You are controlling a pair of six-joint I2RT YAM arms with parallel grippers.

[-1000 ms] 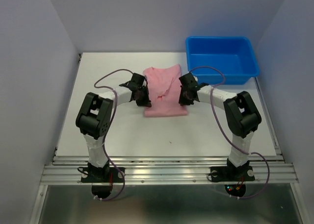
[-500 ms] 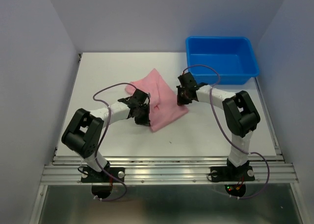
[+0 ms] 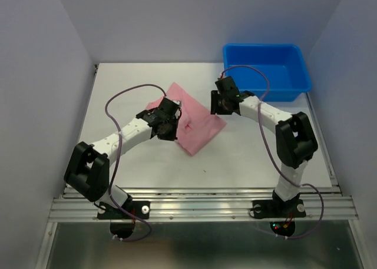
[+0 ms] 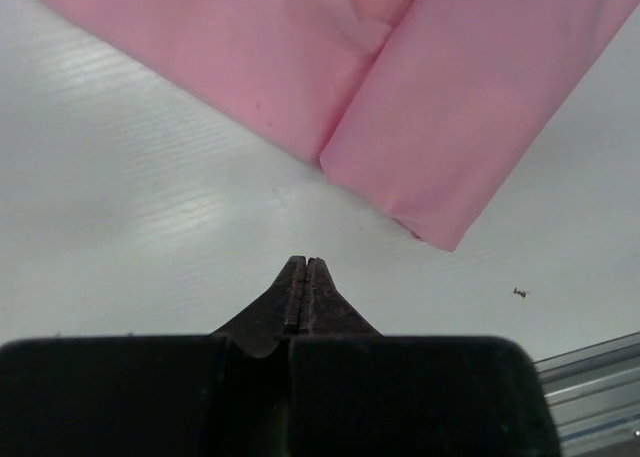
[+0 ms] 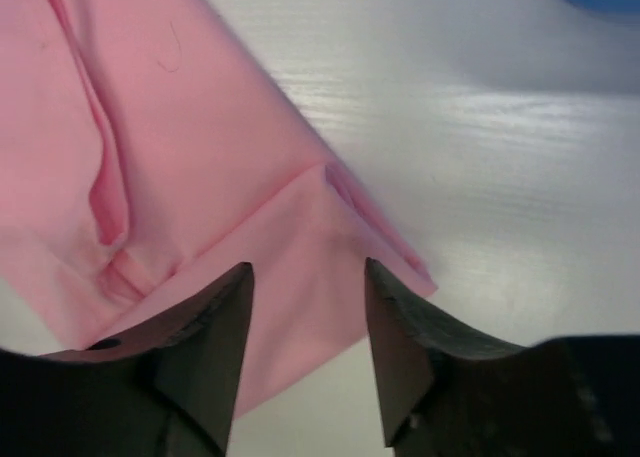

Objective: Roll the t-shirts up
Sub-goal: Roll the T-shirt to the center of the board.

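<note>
Pink thin-fabric t-shirt (image 3: 191, 122) has swung diagonal. Your right gripper (image 5: 305, 272) has just parted, the left gripper (image 4: 305, 265) is pressed together and empty. Rolling comes next.

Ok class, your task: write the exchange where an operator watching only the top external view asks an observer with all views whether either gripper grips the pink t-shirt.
Operator: Is the left gripper holding the t-shirt?
Observer: No. Its wrist view shows the jaws shut on nothing, with the fabric lying beyond the tips.
Operator: And the right gripper?
Observer: Jaws apart, a folded corner beneath the gap, nothing pinched.
</note>
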